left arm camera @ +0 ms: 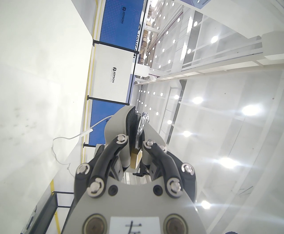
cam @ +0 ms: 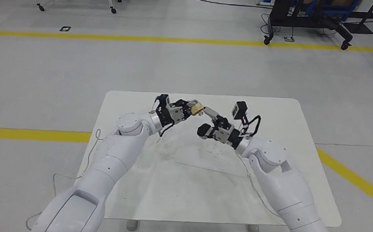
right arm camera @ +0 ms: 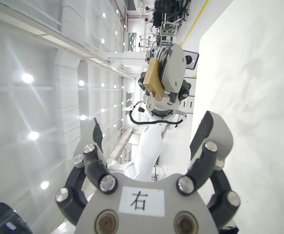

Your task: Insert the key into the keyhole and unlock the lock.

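A brass padlock (cam: 197, 108) is held above the white table (cam: 290, 123) with my left gripper (cam: 188, 109) shut on it. In the left wrist view the silver shackle (left arm camera: 143, 122) sits between the fingertips and the brass body (left arm camera: 135, 158) sits between the fingers. My right gripper (cam: 204, 129) hangs open and holds nothing, a short way from the padlock (right arm camera: 152, 78), whose lower end faces it. A small silver piece (right arm camera: 152, 94) shows at that end; I cannot tell whether it is the key.
The table's surface around and below both grippers is bare white. The floor beyond has yellow lines (cam: 179, 41), and a wheeled black stand (cam: 310, 21) is at the far right.
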